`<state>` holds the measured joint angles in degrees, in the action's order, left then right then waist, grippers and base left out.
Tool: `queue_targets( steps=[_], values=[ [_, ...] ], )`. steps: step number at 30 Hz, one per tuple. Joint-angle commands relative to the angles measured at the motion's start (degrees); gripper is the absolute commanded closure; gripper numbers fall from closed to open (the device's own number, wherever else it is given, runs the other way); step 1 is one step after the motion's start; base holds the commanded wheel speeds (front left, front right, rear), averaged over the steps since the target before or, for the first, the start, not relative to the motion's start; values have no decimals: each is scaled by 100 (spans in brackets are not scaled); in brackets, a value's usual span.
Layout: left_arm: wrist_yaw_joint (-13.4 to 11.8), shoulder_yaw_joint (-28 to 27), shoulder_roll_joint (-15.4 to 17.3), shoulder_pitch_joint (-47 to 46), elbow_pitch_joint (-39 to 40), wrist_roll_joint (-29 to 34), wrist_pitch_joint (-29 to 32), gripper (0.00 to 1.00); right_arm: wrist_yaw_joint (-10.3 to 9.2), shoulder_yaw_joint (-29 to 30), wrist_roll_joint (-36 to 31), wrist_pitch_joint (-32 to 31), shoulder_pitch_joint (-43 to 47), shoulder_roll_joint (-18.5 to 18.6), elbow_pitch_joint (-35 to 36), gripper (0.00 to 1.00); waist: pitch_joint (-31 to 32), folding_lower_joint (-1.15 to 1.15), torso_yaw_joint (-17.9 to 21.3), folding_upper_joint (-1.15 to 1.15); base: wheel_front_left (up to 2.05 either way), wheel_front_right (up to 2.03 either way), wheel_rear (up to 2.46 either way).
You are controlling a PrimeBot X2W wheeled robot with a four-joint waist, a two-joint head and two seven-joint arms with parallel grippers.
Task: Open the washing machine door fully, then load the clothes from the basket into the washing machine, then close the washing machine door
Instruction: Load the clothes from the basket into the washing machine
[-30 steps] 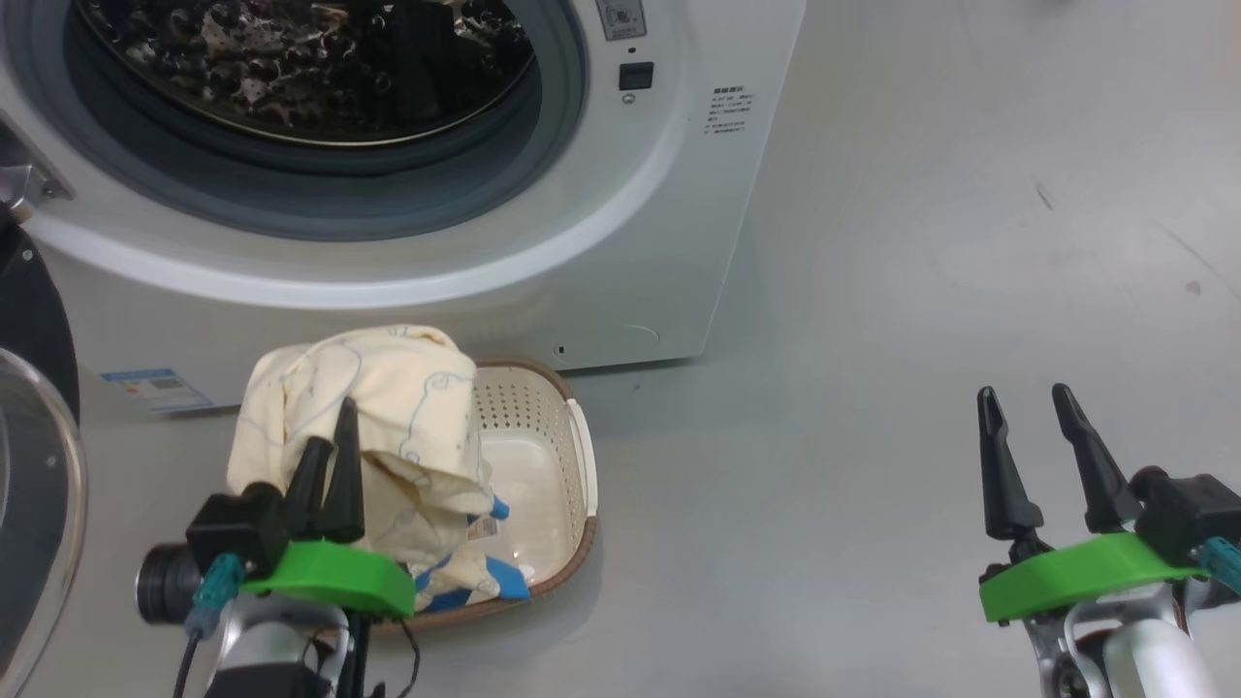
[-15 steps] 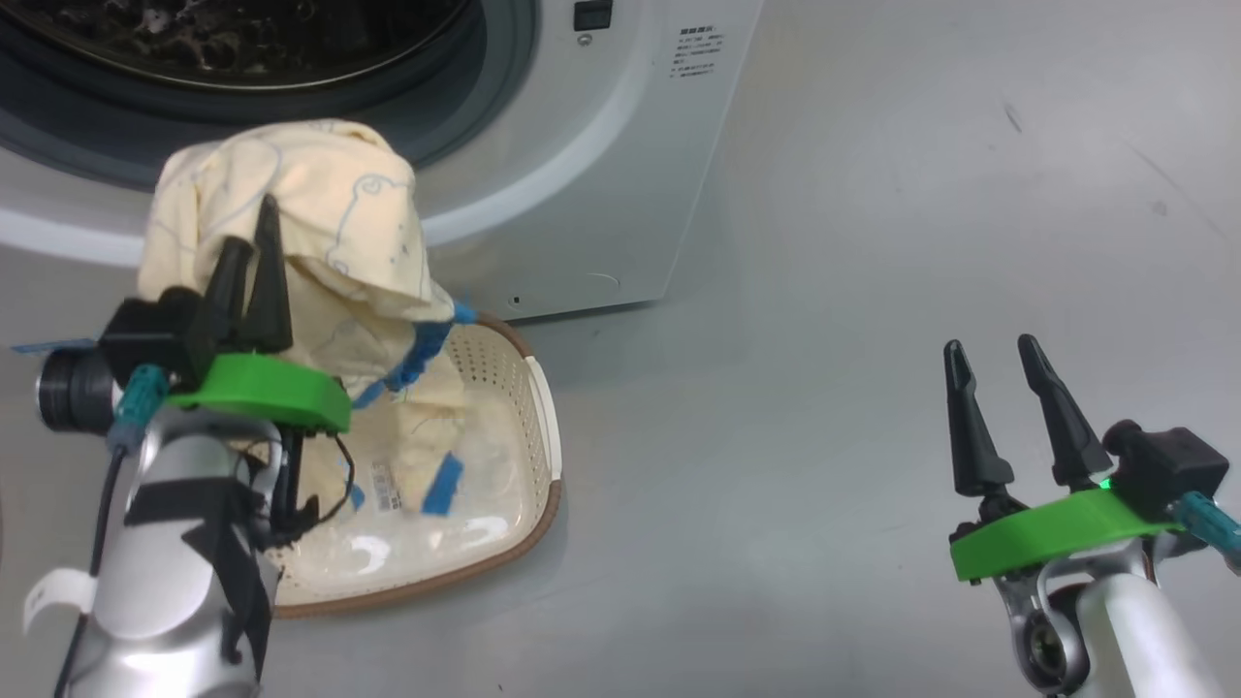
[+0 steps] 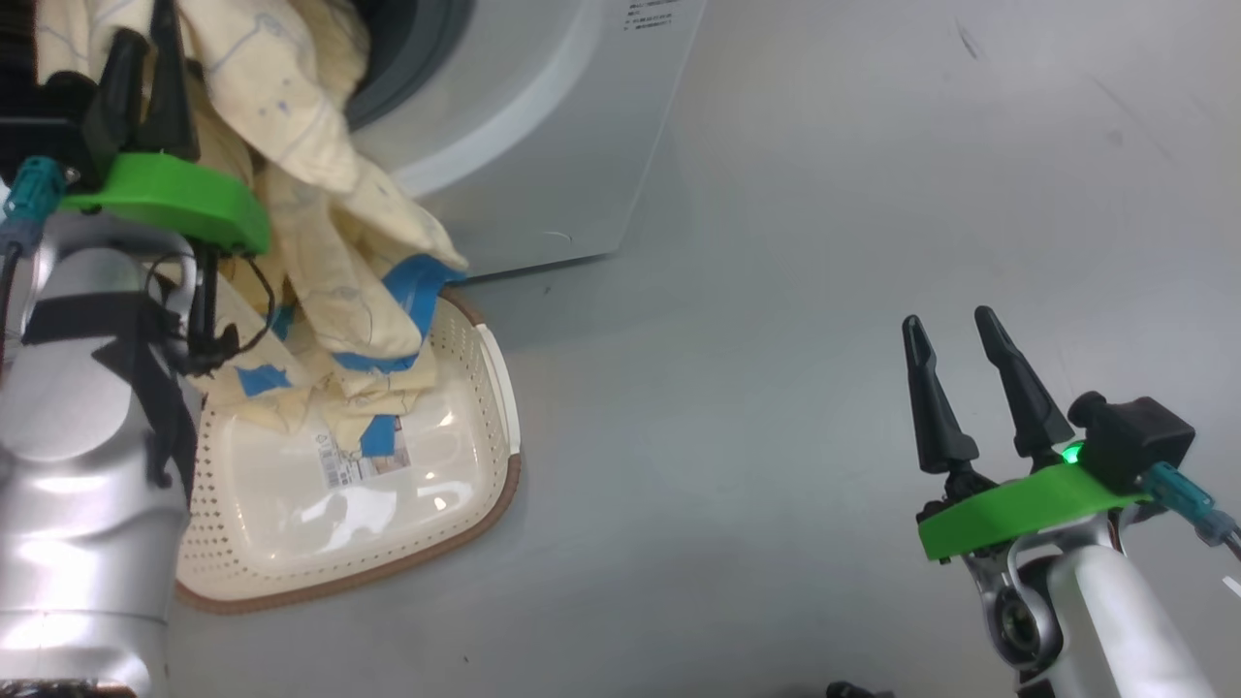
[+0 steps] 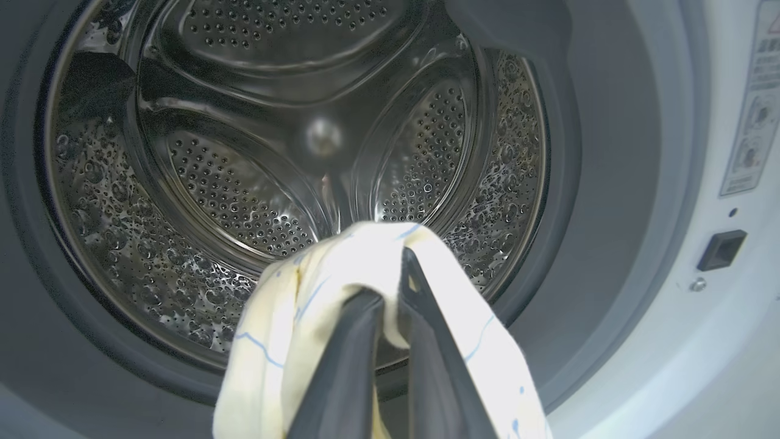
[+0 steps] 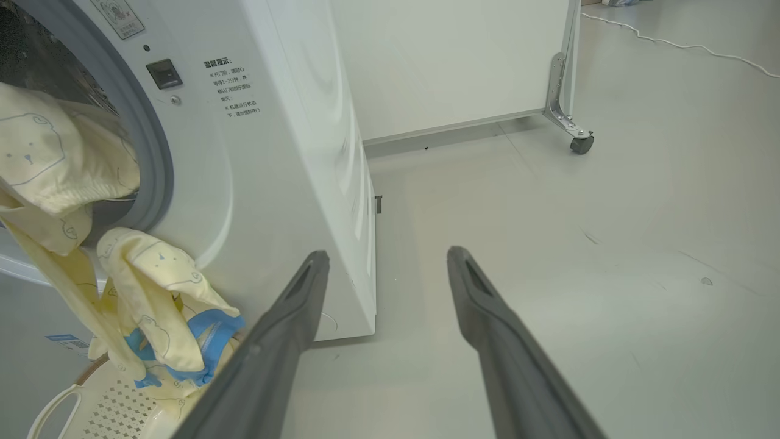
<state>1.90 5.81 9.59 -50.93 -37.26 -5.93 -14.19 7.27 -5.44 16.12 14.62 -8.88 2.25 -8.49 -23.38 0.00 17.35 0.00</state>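
My left tool (image 4: 387,277) clamped on clothes (image 3: 320,223), upper left of head frame, at washing machine (image 3: 543,145) mouth. Tail hangs over basket (image 3: 485,359), lower left. Drum (image 4: 244,152) empty. My right tool (image 3: 948,318) apart, idle, lower right. Loading midway, I judge. Release and door closing left.

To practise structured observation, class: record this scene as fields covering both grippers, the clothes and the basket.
left gripper: jaws shut on the clothes, at the washing machine opening
right gripper: jaws open, holding nothing, above the floor
clothes: held up, lower end hanging over the basket
basket: on the floor, in front of the washing machine
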Motion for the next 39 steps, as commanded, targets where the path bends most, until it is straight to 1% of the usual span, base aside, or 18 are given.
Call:
queue_targets(
  steps=[1,9,23,31,39],
  values=[
    [-59,-137,264,-337,94,77,-81,100,22,-136,41,38,-134,63,141,0,-134,0,91,0,0,0,0],
    [-95,-93,442,-1039,-388,190,-81,100,22,-252,98,38,-241,63,121,0,-520,0,233,0,0,0,0],
    [-164,83,709,-2019,-808,422,-81,100,22,-405,99,38,-379,63,112,0,-1103,0,305,0,0,0,0],
    [-216,266,729,-2528,-977,568,-81,100,22,-449,111,38,-424,63,81,0,-1266,0,310,0,0,0,0],
    [-258,481,752,-3002,-1188,706,-81,100,22,-604,199,38,-475,63,107,0,-1408,0,413,0,0,0,0]
  ],
)
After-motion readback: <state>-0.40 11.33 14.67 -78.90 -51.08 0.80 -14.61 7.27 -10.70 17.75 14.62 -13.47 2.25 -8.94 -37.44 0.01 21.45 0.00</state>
